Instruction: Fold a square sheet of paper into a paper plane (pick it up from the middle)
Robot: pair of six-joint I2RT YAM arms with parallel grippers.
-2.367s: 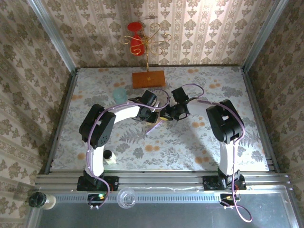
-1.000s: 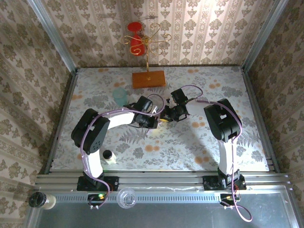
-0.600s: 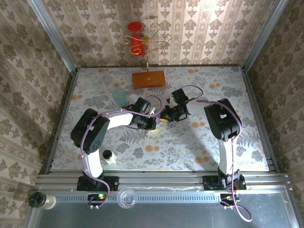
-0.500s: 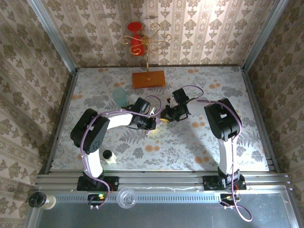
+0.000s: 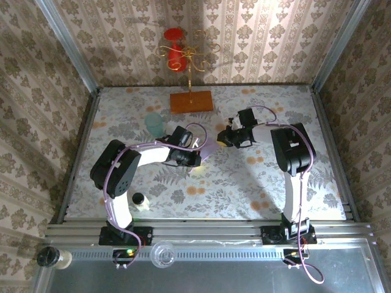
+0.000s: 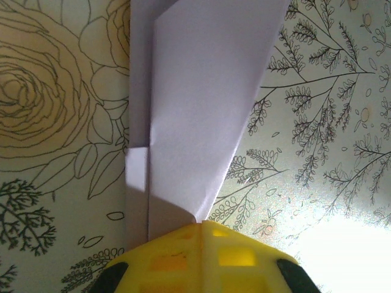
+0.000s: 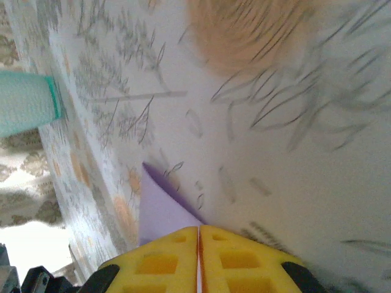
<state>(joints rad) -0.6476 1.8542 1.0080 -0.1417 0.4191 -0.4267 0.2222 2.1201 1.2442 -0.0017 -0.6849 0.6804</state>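
Right fingers [image 7: 159,262] rightward, part open at paper plane [image 7: 160,213]

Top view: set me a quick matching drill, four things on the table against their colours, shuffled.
Things:
1. cup
2. board
3. paper
4. bottle

Colours:
A. pale lilac
B. white with a dark cap
C. orange-brown
D. pale teal

Pairs: 1-D, 2-C, 3-A, 4-B
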